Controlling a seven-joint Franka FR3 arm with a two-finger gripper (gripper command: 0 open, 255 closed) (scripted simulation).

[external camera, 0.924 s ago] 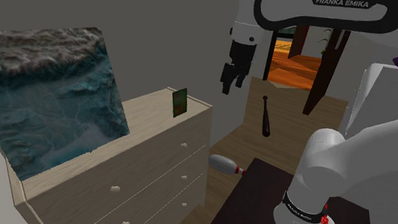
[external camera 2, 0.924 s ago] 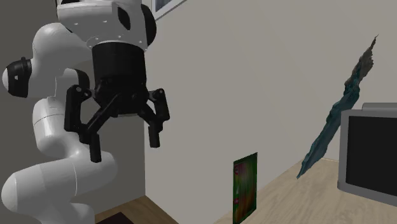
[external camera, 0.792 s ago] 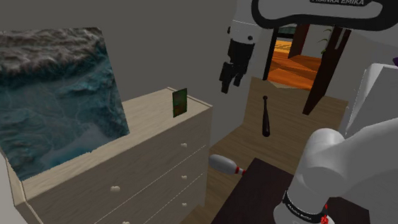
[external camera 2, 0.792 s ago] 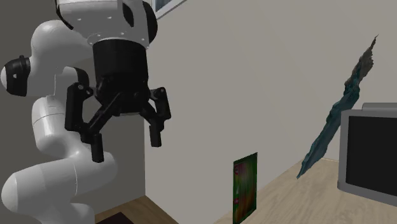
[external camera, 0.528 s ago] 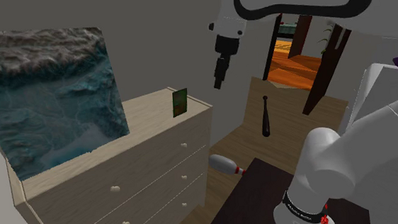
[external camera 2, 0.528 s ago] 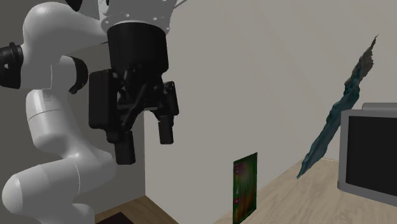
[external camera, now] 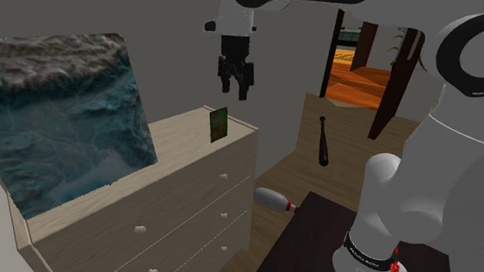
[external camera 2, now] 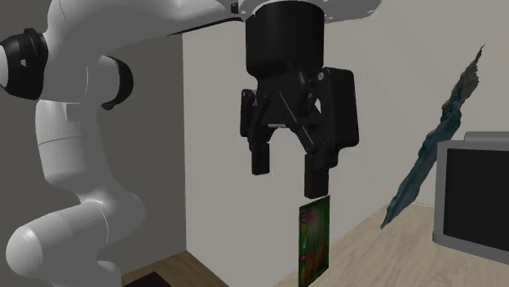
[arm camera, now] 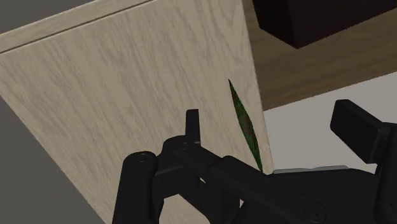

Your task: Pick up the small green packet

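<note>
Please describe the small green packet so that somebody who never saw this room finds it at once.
Find the light wooden chest of drawers by the wall; a large blue-grey picture stands on one end of its top. Near the opposite corner, below the open claw, stands the small green packet. It is thin, flat and upright, far smaller than the picture.

Packet (external camera: 219,124) stands on dresser (external camera: 175,195), tool (external camera: 236,90) above it.
</note>
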